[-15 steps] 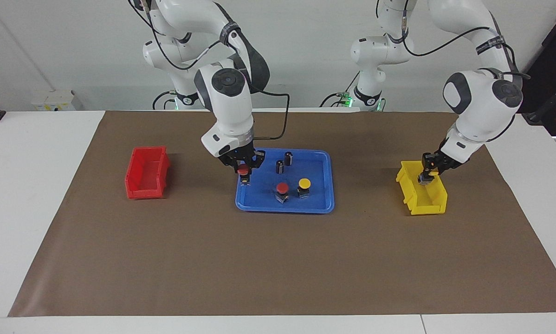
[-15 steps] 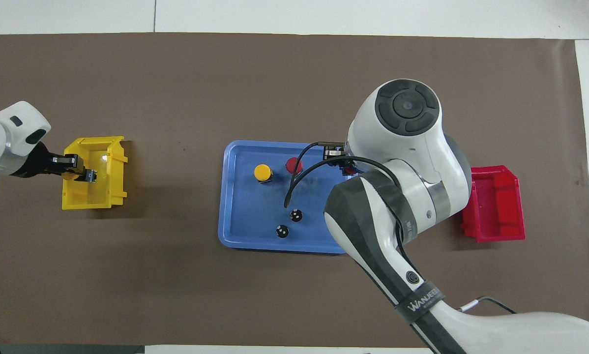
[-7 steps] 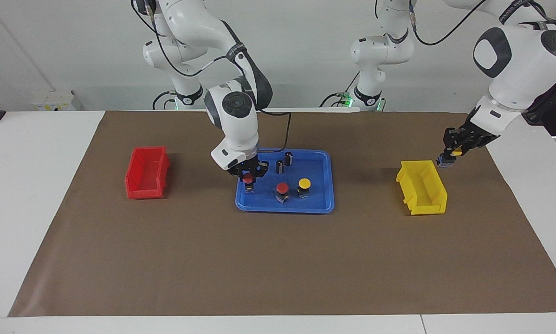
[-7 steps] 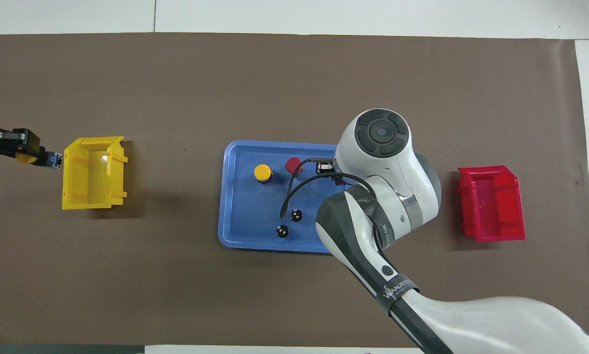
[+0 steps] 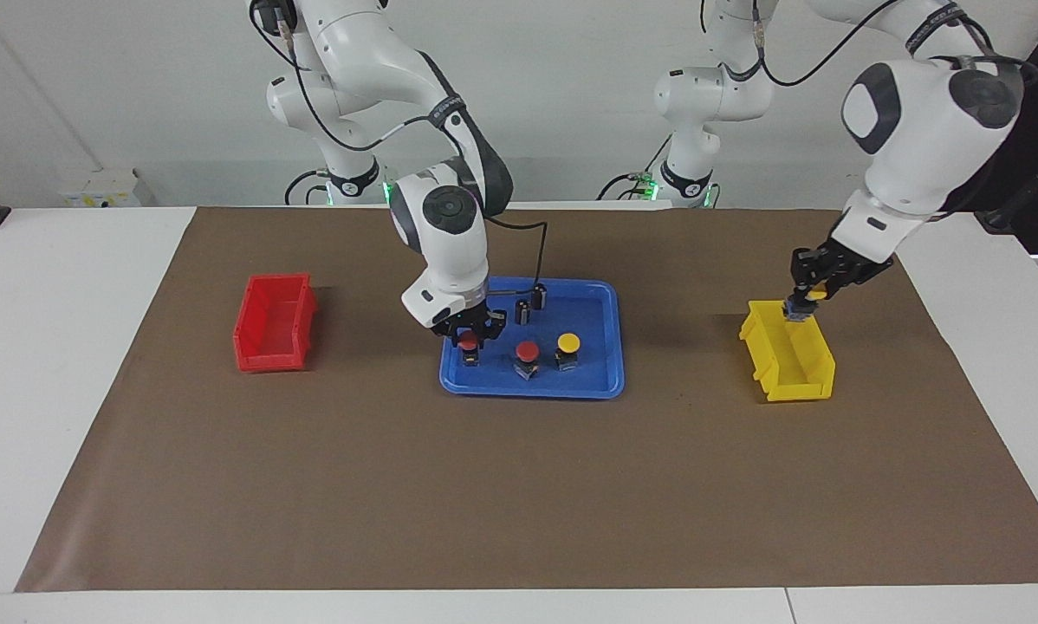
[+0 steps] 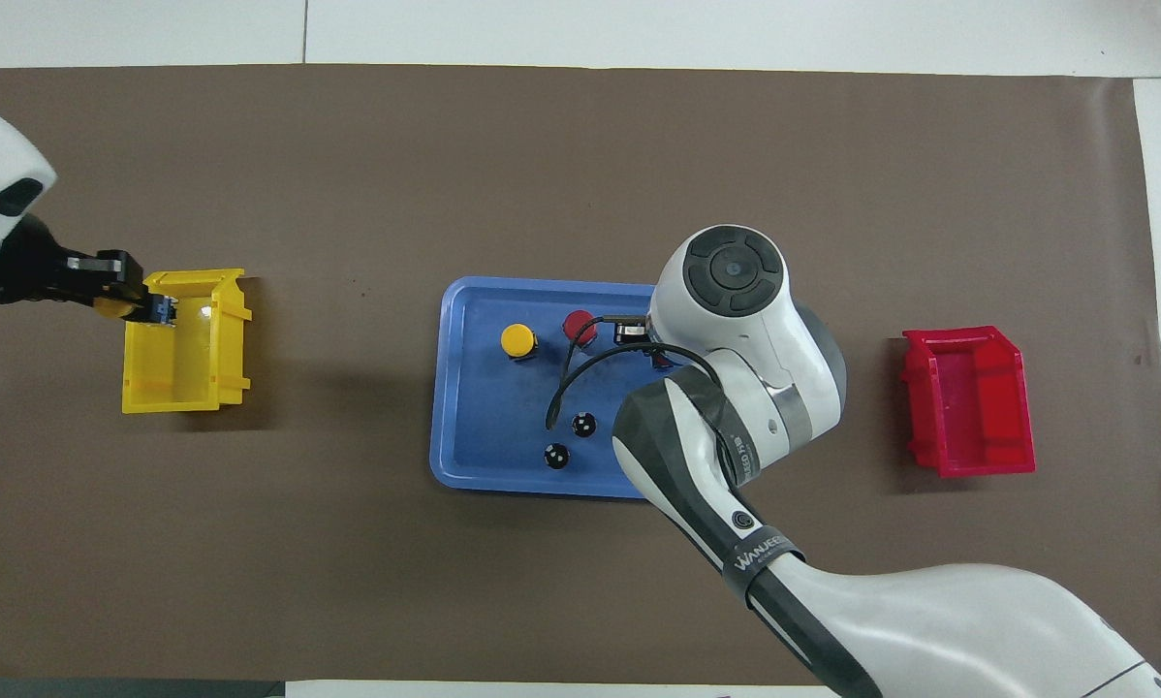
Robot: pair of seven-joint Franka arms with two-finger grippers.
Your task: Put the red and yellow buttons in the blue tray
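The blue tray (image 5: 532, 392) (image 6: 445, 388) holds a red button (image 5: 528, 351) (image 6: 579, 326) and a yellow button (image 5: 568, 344) (image 6: 517, 340), both upright. My right gripper (image 5: 470, 338) is down in the tray's end toward the right arm, right at a second red button (image 5: 468, 344) that reaches the tray floor. In the overhead view the right arm hides that button. My left gripper (image 5: 803, 300) (image 6: 146, 308) hangs over the yellow bin's part away from my bases, shut on a second yellow button (image 5: 817, 295) (image 6: 110, 308).
Two dark capless cylinders (image 5: 523, 312) (image 5: 539, 296) stand in the tray's robot-side part. A small red bin (image 5: 275, 322) (image 6: 968, 402) sits on the brown mat toward the right arm's end of the table.
My right gripper has come down with the red button into the tray. My left gripper has lifted the yellow button out of the yellow bin, swung outward, then come back over the bin's rim.
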